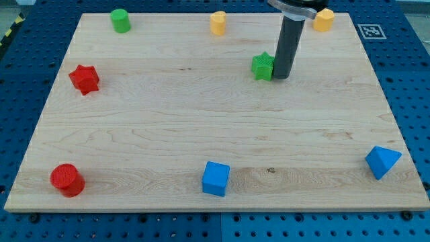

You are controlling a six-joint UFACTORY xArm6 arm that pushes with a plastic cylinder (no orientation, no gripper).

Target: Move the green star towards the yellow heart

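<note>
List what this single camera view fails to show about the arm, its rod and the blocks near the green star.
- Arm above the dark rod: cut off by the view's top edge; only a grey mount shows.
- Green star block: its right side meets my tip; whether they actually touch cannot be told.
- Two yellow blocks at the view's top: too small to tell which is the heart.
- The right one: the rod's mount hides its left edge.

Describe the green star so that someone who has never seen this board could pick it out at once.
Start at the wooden board and go to its upper half, a little towards the view's right of centre. There the dark rod comes down, and my tip sits right against the green star on its right side. The only other green block, the green cylinder, stands far off at the top left and is round, not pointed.
</note>
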